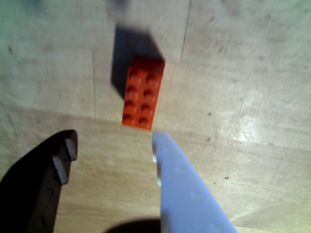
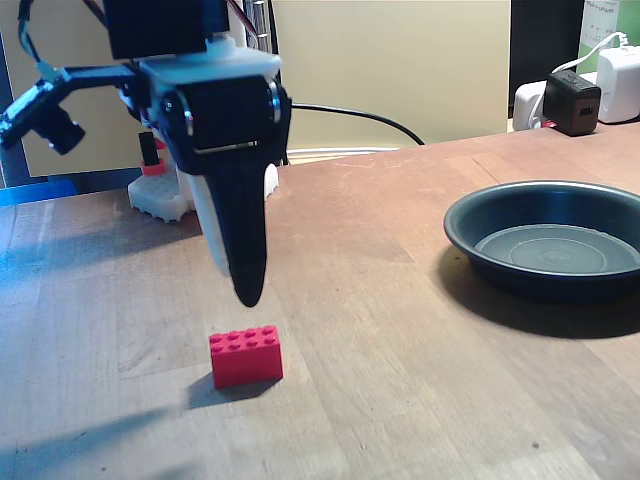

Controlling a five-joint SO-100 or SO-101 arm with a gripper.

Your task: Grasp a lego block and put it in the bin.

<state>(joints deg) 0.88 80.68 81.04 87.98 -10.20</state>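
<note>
The red lego block point(image 2: 245, 356) lies flat on the wooden table, studs up. In the wrist view the lego block point(image 1: 142, 92) sits just beyond the fingertips, a little above the gap between them. My gripper point(image 1: 114, 141) is open, with a black finger at the left and a white finger point(image 1: 180, 184) at the right, and nothing between them. In the fixed view the gripper point(image 2: 244, 290) hangs point-down a short way above and behind the block, not touching it. The bin point(image 2: 478, 232), a shallow dark round dish, rests at the right of the table and holds nothing.
The arm's white base point(image 2: 160, 195) stands at the back left. A black cable point(image 2: 380, 118) runs along the back edge. Chargers and plugs point(image 2: 580, 95) sit at the back right corner. Bare wood lies between the block and the bin.
</note>
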